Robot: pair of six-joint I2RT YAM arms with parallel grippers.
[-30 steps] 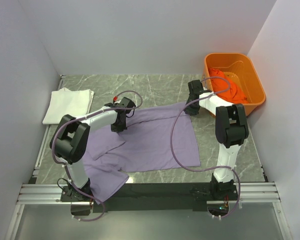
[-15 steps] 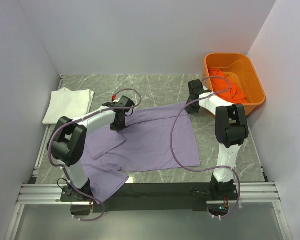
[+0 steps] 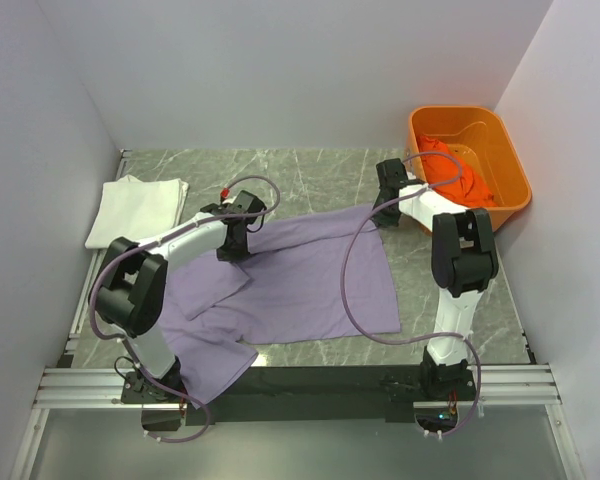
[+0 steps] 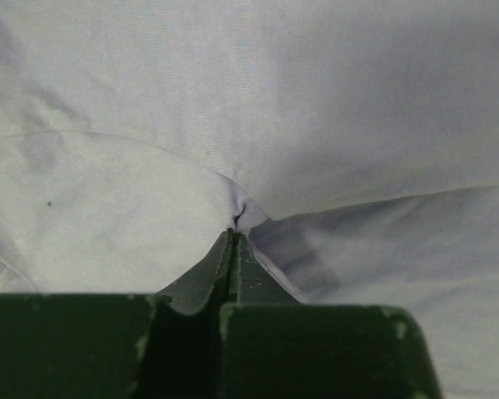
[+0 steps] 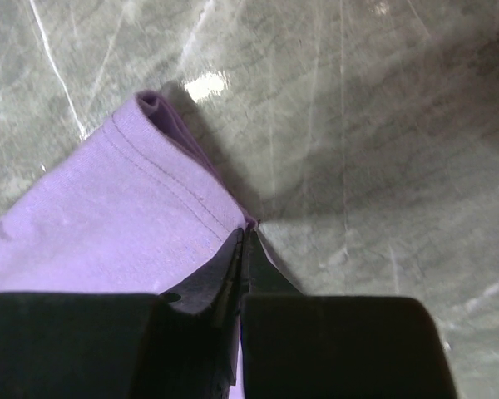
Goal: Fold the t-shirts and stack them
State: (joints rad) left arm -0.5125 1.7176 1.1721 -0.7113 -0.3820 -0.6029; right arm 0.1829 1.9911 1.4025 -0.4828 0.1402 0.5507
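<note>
The left fingers (image 4: 220, 268) are pressed together, pinching a tuck of the purple shirt (image 3: 300, 285) at its 11 o'clock edge. The right fingers (image 5: 224, 268), also closed, nip its hem corner at 1 o'clock. Holding both far points probably sets up a fold toward 6 o'clock. The shirt lies spread mid-worktop (image 3: 310, 172). A white shirt (image 3: 135, 208) sits folded at 10 o'clock, and an orange shirt (image 3: 458, 172) waits in the tub (image 3: 515, 160) at 2 o'clock.

An orange plastic tub (image 3: 485, 132) sits at the grey marble table's (image 3: 310, 175) far right corner.

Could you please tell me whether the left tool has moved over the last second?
Yes, the left tool shifted slightly toward the folded white t-shirt.
</note>
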